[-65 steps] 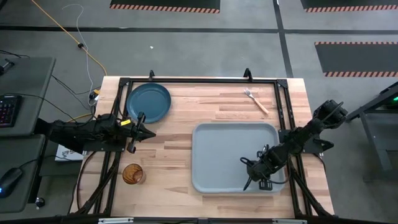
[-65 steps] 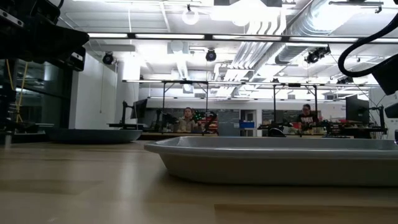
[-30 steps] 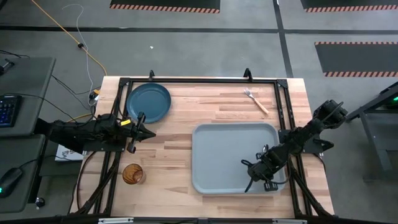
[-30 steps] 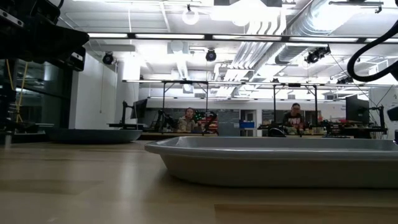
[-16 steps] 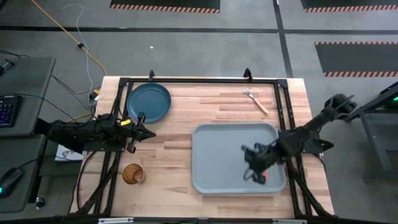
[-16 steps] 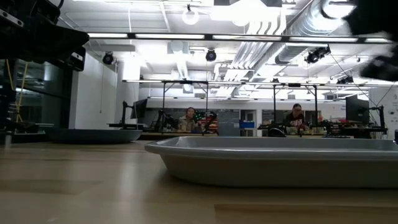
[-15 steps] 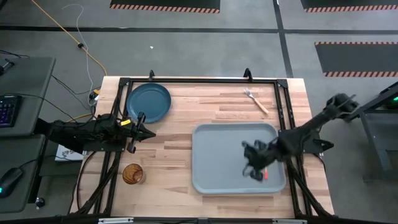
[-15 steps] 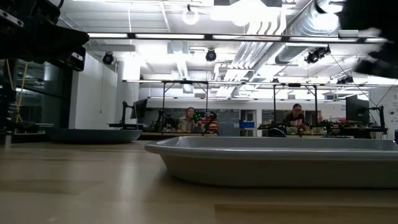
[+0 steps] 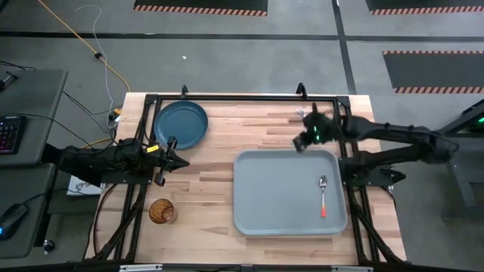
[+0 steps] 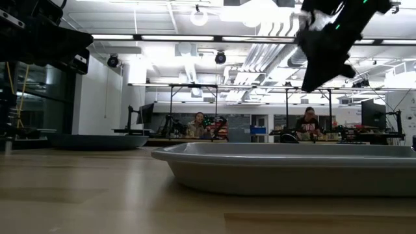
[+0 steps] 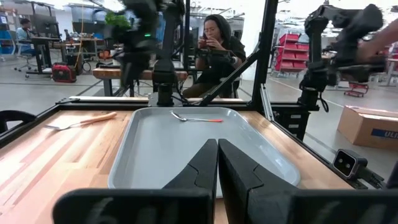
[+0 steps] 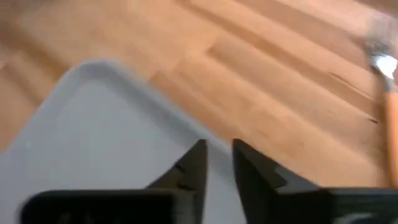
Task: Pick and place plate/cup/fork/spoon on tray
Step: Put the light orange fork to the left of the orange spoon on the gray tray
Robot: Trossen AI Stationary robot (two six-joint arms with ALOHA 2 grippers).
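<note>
Only the spoon (image 9: 323,194) is laid on the tray (image 9: 265,196); plate (image 9: 181,125), cup (image 9: 160,211) and fork (image 11: 81,121) are left on the table. The right gripper (image 9: 308,130) is moving above the tray's far rim, fingers slightly apart and empty; the left gripper (image 9: 172,157) is parked with fingers together.

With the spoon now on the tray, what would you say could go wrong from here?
The right gripper moves blurred over the pale grey-blue rectangular tray's far rim, near the orange-handled fork; descending, it may clip the rim or push the fork away. Later placements could knock the small silver spoon; the dark teal round plate needs room.

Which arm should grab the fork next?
Right. Its gripper is moving near the fork at the table's far right; the left gripper waits by the plate, across the table.
</note>
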